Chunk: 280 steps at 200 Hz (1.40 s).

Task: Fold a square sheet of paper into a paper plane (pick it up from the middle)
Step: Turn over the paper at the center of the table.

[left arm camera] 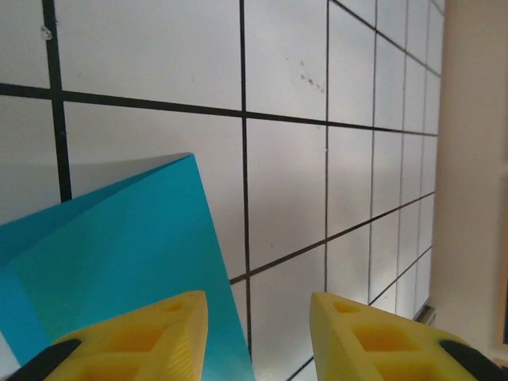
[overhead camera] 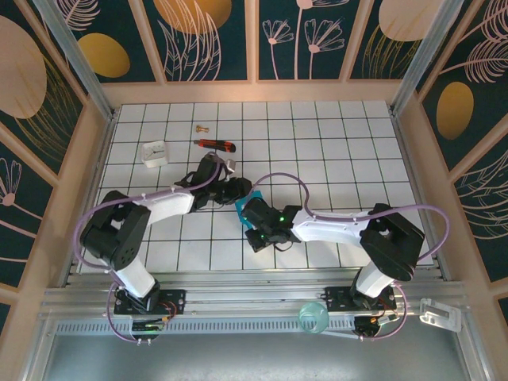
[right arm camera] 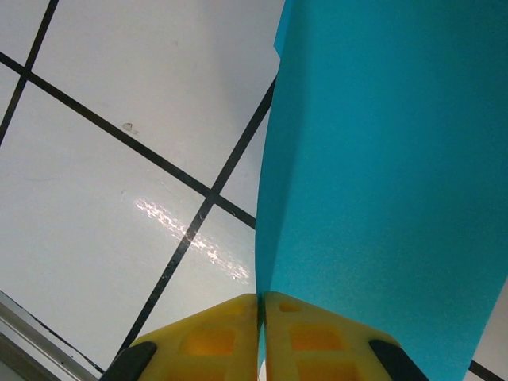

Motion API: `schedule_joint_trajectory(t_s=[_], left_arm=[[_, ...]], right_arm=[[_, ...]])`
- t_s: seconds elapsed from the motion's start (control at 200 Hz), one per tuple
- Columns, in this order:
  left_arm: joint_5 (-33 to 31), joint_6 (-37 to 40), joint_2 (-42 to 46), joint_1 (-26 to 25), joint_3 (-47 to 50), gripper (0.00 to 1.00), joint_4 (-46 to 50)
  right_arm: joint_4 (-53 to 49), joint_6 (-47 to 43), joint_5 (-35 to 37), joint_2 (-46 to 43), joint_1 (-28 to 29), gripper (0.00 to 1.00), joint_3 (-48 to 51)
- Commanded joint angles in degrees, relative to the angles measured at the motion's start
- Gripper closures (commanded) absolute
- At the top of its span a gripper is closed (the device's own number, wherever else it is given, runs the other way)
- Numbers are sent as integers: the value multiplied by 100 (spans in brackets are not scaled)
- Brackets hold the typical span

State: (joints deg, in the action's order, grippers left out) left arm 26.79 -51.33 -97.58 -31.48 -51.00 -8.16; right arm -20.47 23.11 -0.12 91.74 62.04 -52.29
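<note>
At the middle of the tiled counter (overhead camera: pixel 333 143), between the two arms, one item of work and two bystanders are listed.

- Sheet of paper (overhead camera: pixel 241 208): teal, already creased, seemingly lifted off the tiles with a shadow beneath it.
- Right pincer (right arm camera: pixel 260 305): pressed together on the sheet's edge. From that pinch the paper is seen rising toward 1 o'clock in the right wrist view.
- Left pincer (left arm camera: pixel 255 313): spread, with nothing clamped. The sheet's folded corner is placed at 11 o'clock of it, and one edge runs down into the gap. Contact with either finger cannot be told.
- Utility knife (overhead camera: pixel 215 144): at 11 o'clock of the sheet, well apart.
- White block (overhead camera: pixel 154 153): at 10 o'clock, farther off.

Hazards, as judged:
- The sheet is carried by a single narrow pinch, so thin paper could swivel or slip out if it is jolted.
- If the left pincer were closed off the crease line, a skewed fold would be set.
- If the arms were drawn apart once both grip, a tear could be started at either pinch.
</note>
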Motion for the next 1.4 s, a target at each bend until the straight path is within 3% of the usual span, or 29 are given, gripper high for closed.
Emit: schedule_joint_trajectory(t_s=[0.0, 0.23, 1.136, 1.396], left_arm=[[204, 579, -433, 17, -433, 60, 664], [130, 1309, -1067, 11, -1072, 60, 1430], [464, 1988, -1999, 17, -1535, 60, 1739], [569, 2139, -2097, 3, -1664, 58, 1792]], right_arm=[[179, 106, -25, 94, 48, 89, 92], [252, 22, -6, 256, 36, 86, -17], [752, -536, -791, 91, -600, 79, 217], [1090, -428, -1222, 4, -837, 93, 416]])
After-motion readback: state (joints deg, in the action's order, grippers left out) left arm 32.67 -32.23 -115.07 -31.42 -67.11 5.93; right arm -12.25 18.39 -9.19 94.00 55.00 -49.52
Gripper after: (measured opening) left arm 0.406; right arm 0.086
